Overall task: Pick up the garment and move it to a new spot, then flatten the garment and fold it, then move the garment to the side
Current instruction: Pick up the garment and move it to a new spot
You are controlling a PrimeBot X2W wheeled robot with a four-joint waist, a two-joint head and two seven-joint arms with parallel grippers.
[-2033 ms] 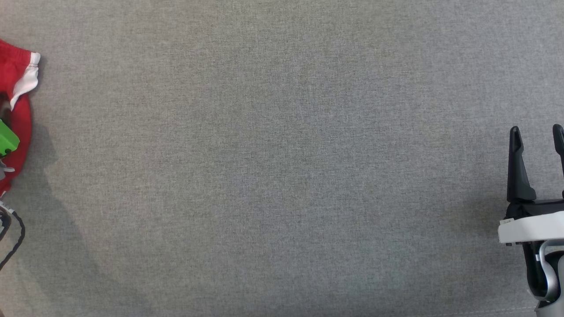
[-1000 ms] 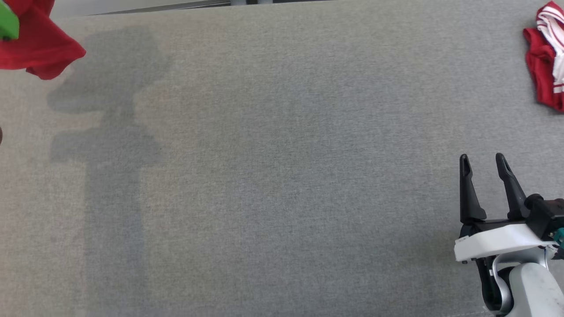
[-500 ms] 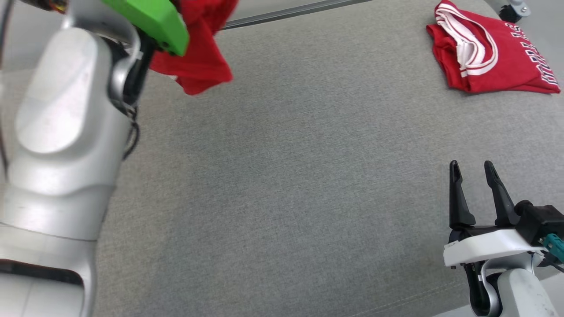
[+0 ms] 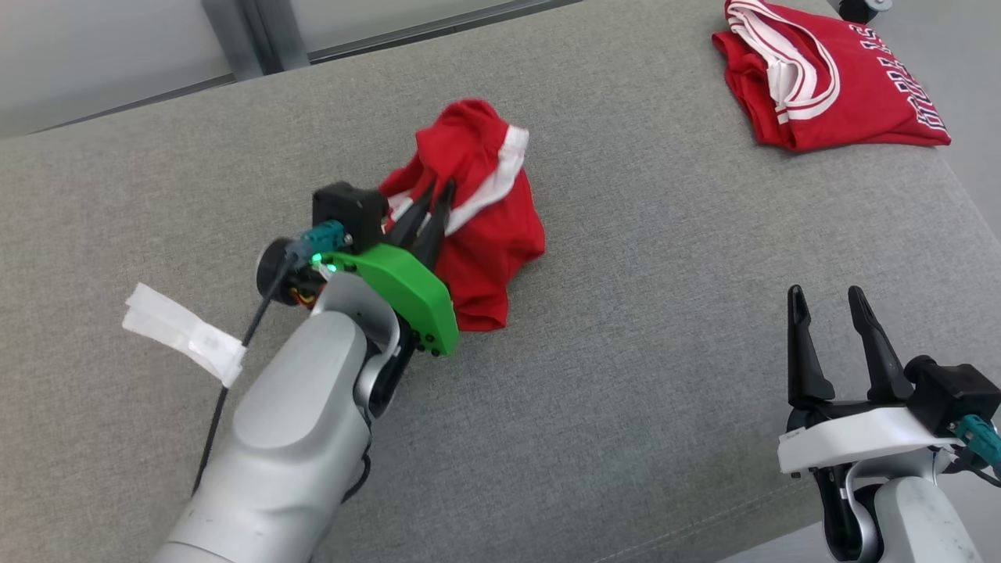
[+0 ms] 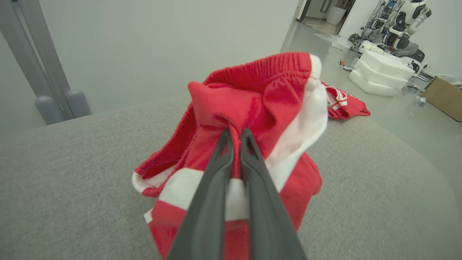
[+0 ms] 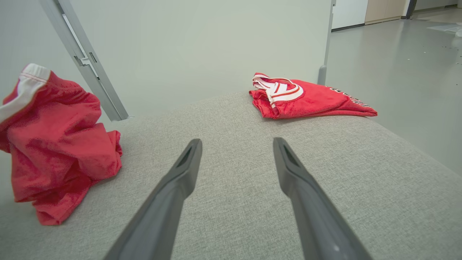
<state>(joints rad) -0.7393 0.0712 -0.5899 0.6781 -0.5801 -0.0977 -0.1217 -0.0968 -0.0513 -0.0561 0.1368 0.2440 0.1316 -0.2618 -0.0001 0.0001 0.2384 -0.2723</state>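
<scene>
The garment [image 4: 485, 211] is a red piece with white stripes, bunched and hanging from my left gripper [image 4: 438, 191] over the middle of the grey cushion, its lower folds touching the surface. In the left wrist view the two dark fingers [image 5: 249, 151] pinch a fold of the garment [image 5: 260, 101] just below its ribbed waistband. From the right wrist view the garment [image 6: 54, 141] hangs at the far left. My right gripper [image 4: 823, 295] stands open at the lower right with nothing between its fingers [image 6: 187, 159].
A second red garment [image 4: 829, 74] with white trim and lettering lies folded at the cushion's far right corner, also the folded garment [image 6: 306, 99]. A white tape strip [image 4: 184, 332] sits left of my left arm. The cushion's [image 4: 626, 352] right edge drops to the floor.
The head camera has swung, shifting the whole picture. My left arm has come in from the upper left and brought the garment down to the cushion's middle. The right gripper stays open.
</scene>
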